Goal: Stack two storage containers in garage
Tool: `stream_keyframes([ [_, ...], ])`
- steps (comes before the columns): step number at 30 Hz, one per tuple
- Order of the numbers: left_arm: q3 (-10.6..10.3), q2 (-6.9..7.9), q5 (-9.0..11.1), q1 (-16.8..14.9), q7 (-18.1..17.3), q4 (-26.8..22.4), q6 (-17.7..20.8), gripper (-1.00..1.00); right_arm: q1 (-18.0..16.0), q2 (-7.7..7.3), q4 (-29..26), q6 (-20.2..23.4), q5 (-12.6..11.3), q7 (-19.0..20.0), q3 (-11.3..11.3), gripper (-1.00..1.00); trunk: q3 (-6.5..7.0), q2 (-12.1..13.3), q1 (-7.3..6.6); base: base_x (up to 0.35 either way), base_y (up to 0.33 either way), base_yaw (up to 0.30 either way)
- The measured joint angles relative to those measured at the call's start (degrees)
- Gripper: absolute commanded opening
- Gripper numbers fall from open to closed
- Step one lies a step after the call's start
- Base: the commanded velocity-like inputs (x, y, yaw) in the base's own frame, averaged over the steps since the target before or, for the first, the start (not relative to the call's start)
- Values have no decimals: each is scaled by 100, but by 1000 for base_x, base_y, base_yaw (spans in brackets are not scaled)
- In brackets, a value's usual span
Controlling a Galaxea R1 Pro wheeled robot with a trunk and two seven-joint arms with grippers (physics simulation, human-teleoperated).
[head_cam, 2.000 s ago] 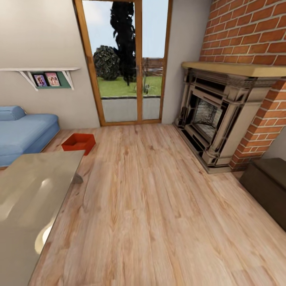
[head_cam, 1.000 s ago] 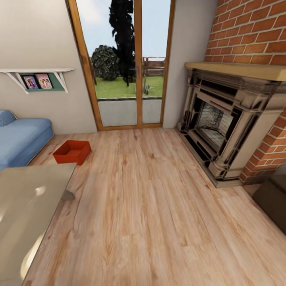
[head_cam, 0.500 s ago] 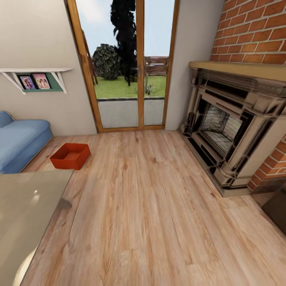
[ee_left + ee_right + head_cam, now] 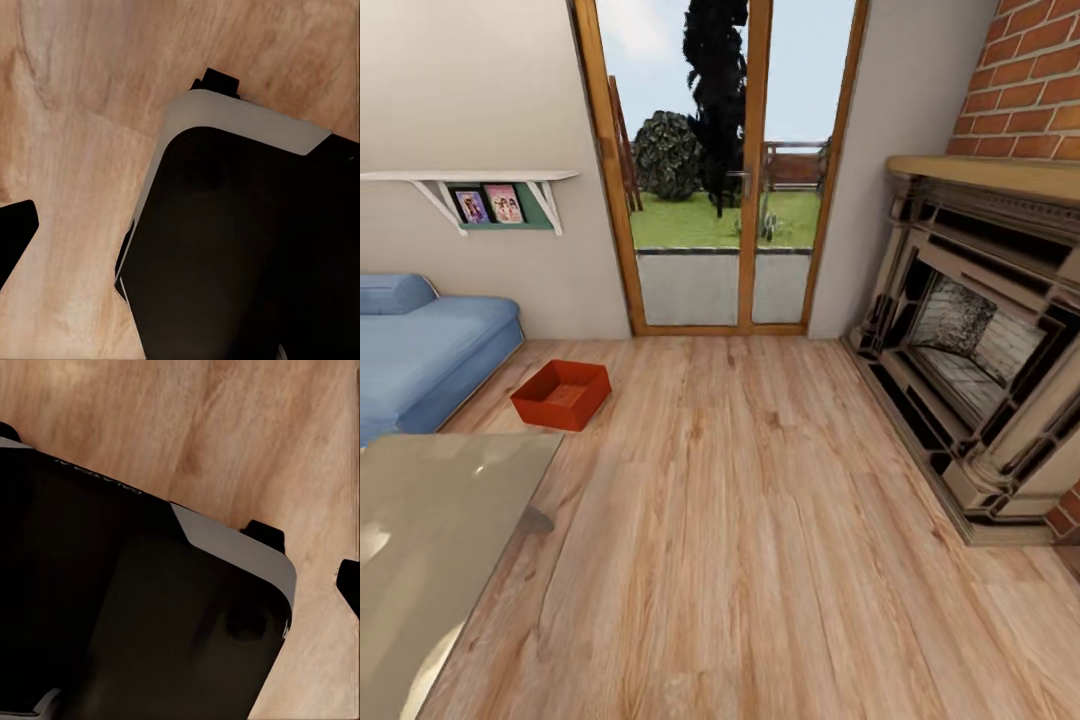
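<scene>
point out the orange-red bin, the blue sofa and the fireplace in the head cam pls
Shallow orange-red open-top storage bin (image 4: 561, 394): head view, on its ribbed bottom.
Blue upholstered sofa (image 4: 422, 352): head view, on the seat cushion.
Carved stone fireplace surround (image 4: 978, 350): head view, on the firebox opening.

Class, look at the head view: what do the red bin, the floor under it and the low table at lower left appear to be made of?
Storage container: probably matte plastic; uniform orange-red, thin moulded walls.
Floor: light wood planks with visible grain and seams, slight sheen.
Table: glossy, likely glass or polished stone; it reflects bright light patches.
</scene>
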Motion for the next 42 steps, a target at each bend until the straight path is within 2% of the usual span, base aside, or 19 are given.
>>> stream_keyframes([
  [42,0,8,0,0,1,0,0,100,1,-3,0,0,0,0,0,100,0,0,0,337,-130,282],
])
